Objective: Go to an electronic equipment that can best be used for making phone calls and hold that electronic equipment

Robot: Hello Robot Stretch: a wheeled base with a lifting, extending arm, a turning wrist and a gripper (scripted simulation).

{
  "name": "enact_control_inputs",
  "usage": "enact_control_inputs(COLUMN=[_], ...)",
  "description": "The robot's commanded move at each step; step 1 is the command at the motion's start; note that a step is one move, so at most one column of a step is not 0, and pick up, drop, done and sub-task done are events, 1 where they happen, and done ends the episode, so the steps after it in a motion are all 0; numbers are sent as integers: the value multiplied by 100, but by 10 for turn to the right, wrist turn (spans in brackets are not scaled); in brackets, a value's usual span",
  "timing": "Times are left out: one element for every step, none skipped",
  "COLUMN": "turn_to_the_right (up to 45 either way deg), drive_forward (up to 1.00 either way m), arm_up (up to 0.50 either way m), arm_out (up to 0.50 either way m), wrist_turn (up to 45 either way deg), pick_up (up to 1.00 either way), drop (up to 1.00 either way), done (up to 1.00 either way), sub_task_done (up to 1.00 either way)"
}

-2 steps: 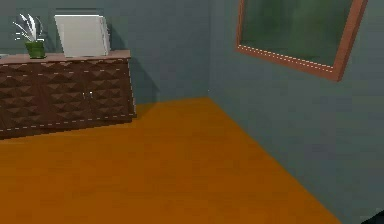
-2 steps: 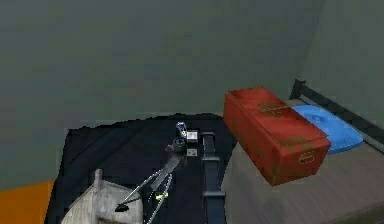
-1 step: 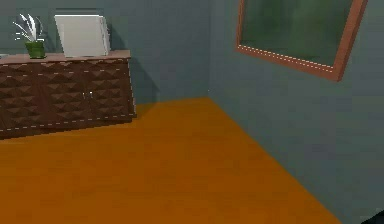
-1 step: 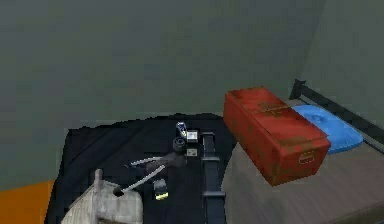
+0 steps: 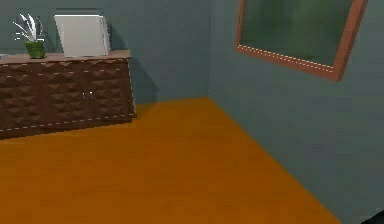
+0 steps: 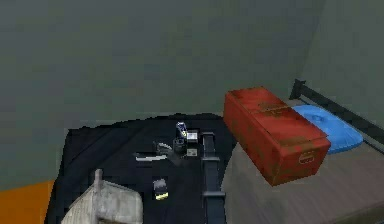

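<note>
Since the pale grey stone bust [image 6: 97, 203] crowds the black tabletop's [image 6: 100, 150] near left corner, I'd ease the gripper [image 6: 160, 150] slowly toward the near edge, onto the small dark slab with a yellowish end [image 6: 160, 188], likely the phone, just right of the bust. Its long axis seems to run near edge to far edge, pale end nearest. Whether the fingers grip anything, I cannot tell. A red rectangular box [image 6: 275, 132] sits past the right edge.

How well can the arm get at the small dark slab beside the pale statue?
Probably yes: the slab lies on the dark tabletop close beside the arm, with nothing between them; the statue stands on the slab's other side.
</note>
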Motion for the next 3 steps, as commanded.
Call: enact_control_inputs(turn_to_the_right=[0,0,0], drive_forward=[0,0,0], arm_up=[-30,0,10], arm_out=[0,0,0], wrist_turn=[0,0,0], pick_up=[0,100,0], drop=[0,0,0], done=[0,0,0], sub_task_done=[0,0,0])
